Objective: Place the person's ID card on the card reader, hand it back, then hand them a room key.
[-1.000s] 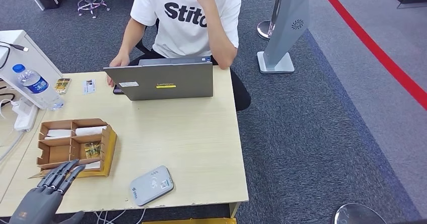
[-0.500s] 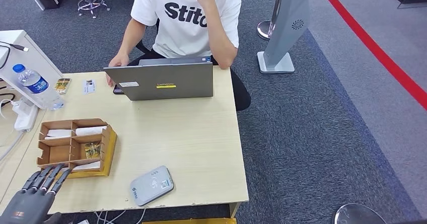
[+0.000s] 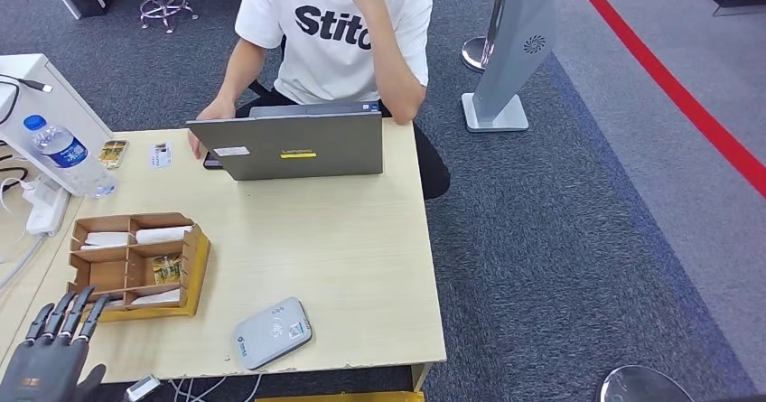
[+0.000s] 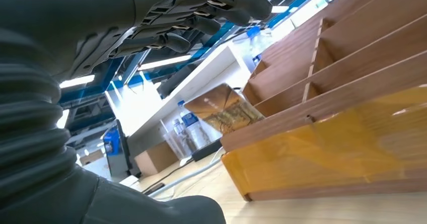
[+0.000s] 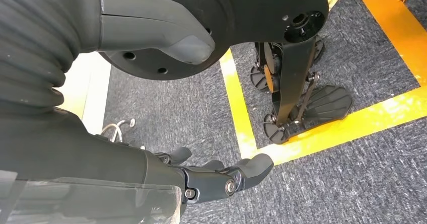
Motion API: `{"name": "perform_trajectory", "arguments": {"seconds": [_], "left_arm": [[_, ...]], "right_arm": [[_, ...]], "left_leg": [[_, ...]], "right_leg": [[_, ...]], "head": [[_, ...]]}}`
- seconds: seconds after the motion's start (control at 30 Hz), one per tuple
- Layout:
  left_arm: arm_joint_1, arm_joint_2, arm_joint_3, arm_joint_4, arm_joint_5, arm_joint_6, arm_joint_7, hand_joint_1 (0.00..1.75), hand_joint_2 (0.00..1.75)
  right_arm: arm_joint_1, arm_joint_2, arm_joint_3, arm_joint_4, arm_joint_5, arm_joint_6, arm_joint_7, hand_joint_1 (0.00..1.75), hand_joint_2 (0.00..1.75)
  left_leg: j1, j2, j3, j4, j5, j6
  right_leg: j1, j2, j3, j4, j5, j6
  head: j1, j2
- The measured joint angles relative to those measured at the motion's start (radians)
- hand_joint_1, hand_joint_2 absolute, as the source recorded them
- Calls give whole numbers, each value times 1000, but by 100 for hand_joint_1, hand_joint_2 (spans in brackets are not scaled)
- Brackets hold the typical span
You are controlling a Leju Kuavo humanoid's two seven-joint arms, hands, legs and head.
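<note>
Grey carpet surrounds a pale wooden desk (image 3: 343, 266), where a person in a white printed T-shirt (image 3: 334, 32) sits behind an open grey laptop (image 3: 289, 146). Near the robot's edge lies the rounded grey card reader (image 3: 272, 331), bare on top; just beside it, the brown compartmented cardboard tray (image 3: 135, 265) holds gold-patterned cards, probably room keys, within easy reach. The left hand (image 3: 50, 359) hovers low beside that tray, fingers apart and holding nothing. The right hand (image 5: 216, 178) hangs toward the floor, fingers loosely curled, holding nothing. I cannot pick out the ID card.
</note>
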Motion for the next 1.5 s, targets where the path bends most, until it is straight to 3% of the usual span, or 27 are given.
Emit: {"name": "perform_trajectory", "arguments": {"seconds": [0.3, 0.7, 0.97, 1.5], "left_arm": [[-20, -35, 35, 47, -3, 32, -14, 0, 175], [-68, -82, 145, 93, 4, 48, -69, 0, 175], [-109, -75, 205, 128, 16, 41, -69, 0, 175], [-177, -47, 220, 204, 14, 8, -66, 0, 175]], "right_arm": [[0, 1, 0, 0, 9, -9, -5, 0, 175], [-1, 5, 0, 0, 19, -17, -8, 0, 175], [-2, 5, 1, 0, 35, -10, -9, 0, 175], [-6, 5, 4, 0, 57, -7, -7, 0, 175]], "left_leg": [[0, 0, 0, 0, 0, 0], [0, 0, 0, 0, 0, 0], [0, 0, 0, 0, 0, 0], [0, 0, 0, 0, 0, 0]], "right_leg": [[0, 0, 0, 0, 0, 0], [0, 0, 0, 0, 0, 0], [0, 0, 0, 0, 0, 0], [0, 0, 0, 0, 0, 0]], "head": [[0, 0], [0, 0], [0, 0], [0, 0]]}}
